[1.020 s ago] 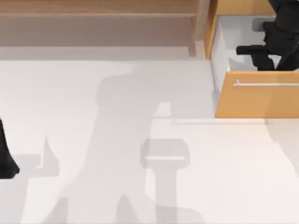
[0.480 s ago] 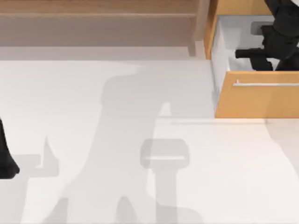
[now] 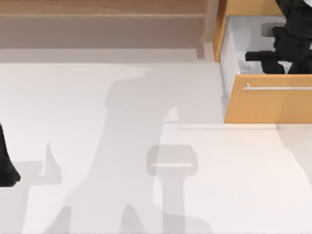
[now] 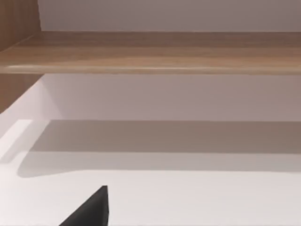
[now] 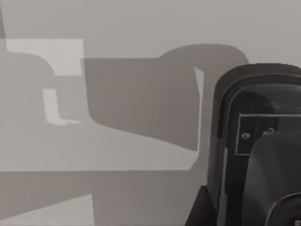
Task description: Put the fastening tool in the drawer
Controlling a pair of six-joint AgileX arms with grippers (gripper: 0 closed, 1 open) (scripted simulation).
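right end effector [image 3: 292, 48]: grip state unclear | fastening tool [image 3: 265, 57] beneath it, inside drawer [image 3: 268, 105]

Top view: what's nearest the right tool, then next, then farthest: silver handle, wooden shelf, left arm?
1. Silver handle, on the drawer front, beside the right tool.
2. Wooden shelf, along the back left.
3. Left arm, at the far left edge.

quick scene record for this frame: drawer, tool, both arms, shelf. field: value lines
drawer: open, at the table's far right, white inside showing
tool: dark object inside the drawer, at the right gripper
right arm: reaching into the drawer from above
right gripper state: cannot tell
left arm: parked at the table's left edge
shelf: long brown wooden, along the back, left of the drawer
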